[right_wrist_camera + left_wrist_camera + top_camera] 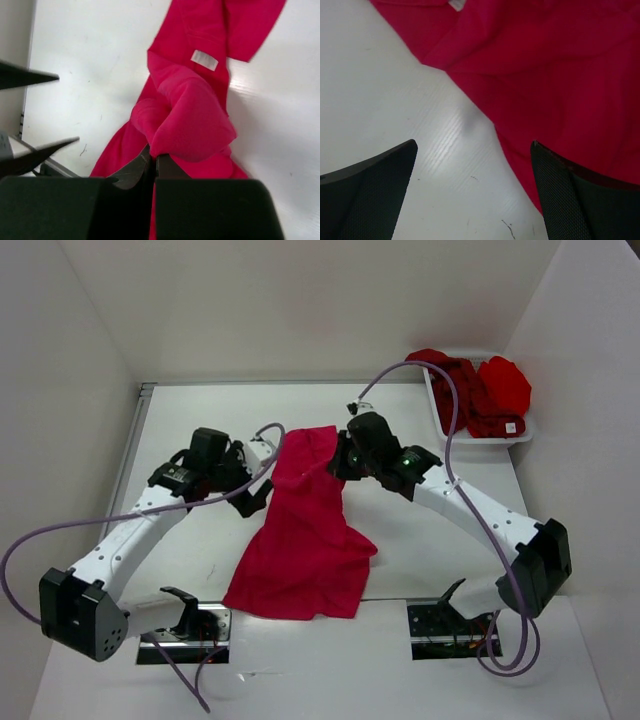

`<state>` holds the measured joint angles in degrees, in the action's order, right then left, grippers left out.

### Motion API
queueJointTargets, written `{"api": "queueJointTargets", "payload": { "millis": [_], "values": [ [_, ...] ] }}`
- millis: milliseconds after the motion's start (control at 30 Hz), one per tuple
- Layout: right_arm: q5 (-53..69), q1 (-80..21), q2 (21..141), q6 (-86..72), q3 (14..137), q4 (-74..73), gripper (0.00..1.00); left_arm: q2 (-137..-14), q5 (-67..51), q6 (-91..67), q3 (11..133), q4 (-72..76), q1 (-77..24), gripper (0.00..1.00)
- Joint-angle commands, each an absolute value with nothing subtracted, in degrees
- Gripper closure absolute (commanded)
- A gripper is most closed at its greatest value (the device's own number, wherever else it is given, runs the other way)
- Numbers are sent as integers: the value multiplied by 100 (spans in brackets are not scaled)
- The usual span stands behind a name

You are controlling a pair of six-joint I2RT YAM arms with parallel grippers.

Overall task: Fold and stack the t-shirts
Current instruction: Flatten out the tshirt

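Premises appear to be a robotics lab bench: white table (200, 410) boxed by plain white panels (300, 300) at top and sides, two cabled robot arms (130, 535) bolted along the bottom edge.

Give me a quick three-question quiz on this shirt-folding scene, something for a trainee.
1. True or false: the left tool is shut on cloth.
2. Which one pinches the crimson t-shirt: A, the left tool; B, the right tool?
3. Fill in: the other red shirts lie in the white ____.
Key: 1 false; 2 B; 3 basket.
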<state>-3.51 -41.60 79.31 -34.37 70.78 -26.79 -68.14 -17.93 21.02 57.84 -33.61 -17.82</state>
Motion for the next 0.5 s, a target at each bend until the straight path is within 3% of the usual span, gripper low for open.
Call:
{"api": "queueJointTargets", "payload": {
  "millis": [0,267,467],
  "values": [
    [-395,-3729,8007,-3577,7102,-2899,100,-6794,-1979,2364,5714,-3585,-2335,0],
    [-1053,-2927,7550,-3384,7181,-3208,100,-7198,-11,2162,4922,-2752,-2918,0],
    [-1283,-2760,7375,-3279,7242,-3147,100,-7462,439,2601,4263,-2199,-3647,0]
  ]
}}
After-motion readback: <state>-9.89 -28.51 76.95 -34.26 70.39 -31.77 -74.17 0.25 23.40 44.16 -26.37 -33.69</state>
